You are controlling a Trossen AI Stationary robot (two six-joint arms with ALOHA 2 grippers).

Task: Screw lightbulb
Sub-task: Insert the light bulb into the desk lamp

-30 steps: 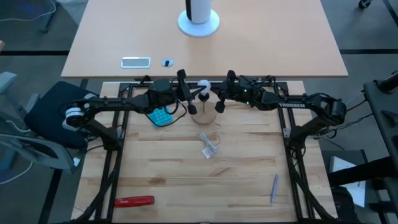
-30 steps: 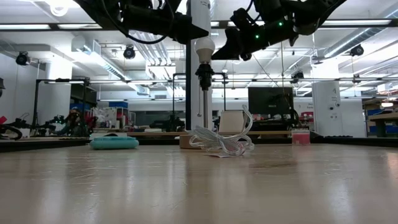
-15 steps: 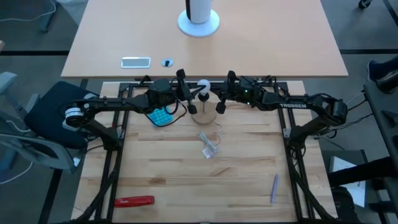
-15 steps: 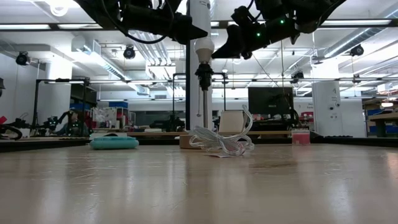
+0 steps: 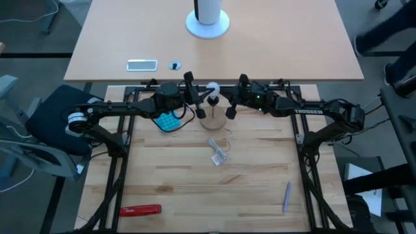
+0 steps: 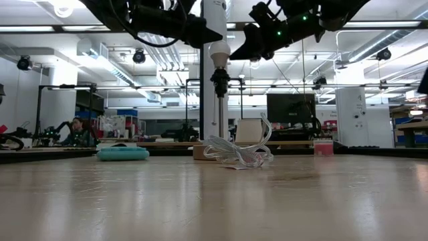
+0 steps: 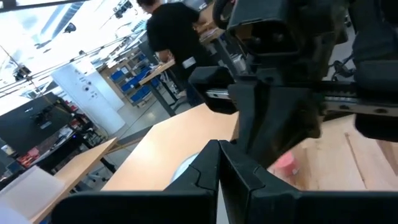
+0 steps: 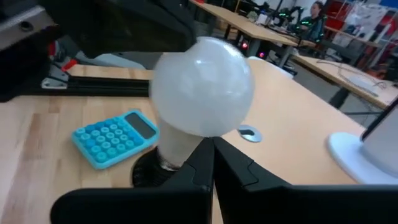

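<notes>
- The lightbulb (image 5: 212,90) stands upright, globe up, at upper centre of the high view, its base sitting in a dark socket (image 6: 219,77) above a wooden disc (image 5: 212,119).
- In the right wrist view the bulb's globe fills the middle, just beyond the tips of that arm's fingers (image 8: 205,163).
- The right jaws (image 5: 229,112) are clenched on nothing, just right of the bulb; whether they touch it cannot be told.
- The left jaws (image 5: 199,111) sit just left of the bulb, fingers pressed together, holding nothing.
- A blue calculator (image 5: 168,121) lies left of the disc; a coiled whitish cable lies on the tabletop (image 5: 253,182) below it.
</notes>
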